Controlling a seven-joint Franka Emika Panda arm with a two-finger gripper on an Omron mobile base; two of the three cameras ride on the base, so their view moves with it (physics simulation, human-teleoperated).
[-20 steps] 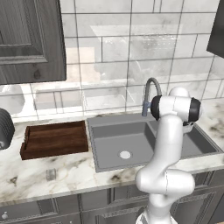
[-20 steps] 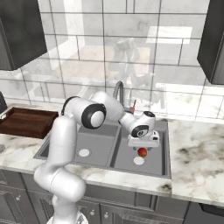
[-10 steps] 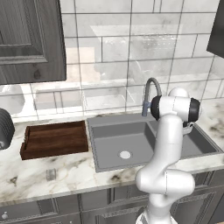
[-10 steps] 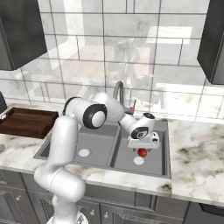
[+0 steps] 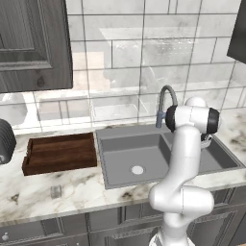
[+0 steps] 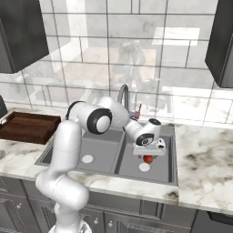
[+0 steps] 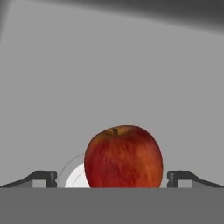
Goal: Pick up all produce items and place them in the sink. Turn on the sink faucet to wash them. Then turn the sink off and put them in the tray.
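On the left of the tabletop (image 5: pixel 72 192) lies the tray (image 5: pixel 60 153), dark brown with low rims, flat on the pale marble; the right base view shows it at the far left (image 6: pixel 27 127). Just beside it, to the right, sits the grey sink (image 5: pixel 108 173), with a large left basin and a smaller right one. The large basin has a pale round drain (image 5: pixel 138 169) on its floor. Behind the divider rises the arched faucet (image 5: pixel 166 96), with a small red-marked handle (image 6: pixel 138 109) at its side.

The white arm reaches over the sink and bends down into the right basin. There the tool (image 6: pixel 148 152) hangs just above the basin floor, pointing down. In the hand view its two dark fingertips (image 7: pixel 43 178) stand wide apart, one on each side of the apple (image 7: pixel 123 156), with a clear gap between each tip and the fruit, so the tool is fully spread and has hold of nothing.

The apple is red and glossy, stem end up, and rests on the floor of the right basin, partly over that basin's pale drain (image 7: pixel 76 177). From the right base view it shows as a small red ball (image 6: pixel 148 159) directly under the tool, just behind the drain (image 6: pixel 144 167).
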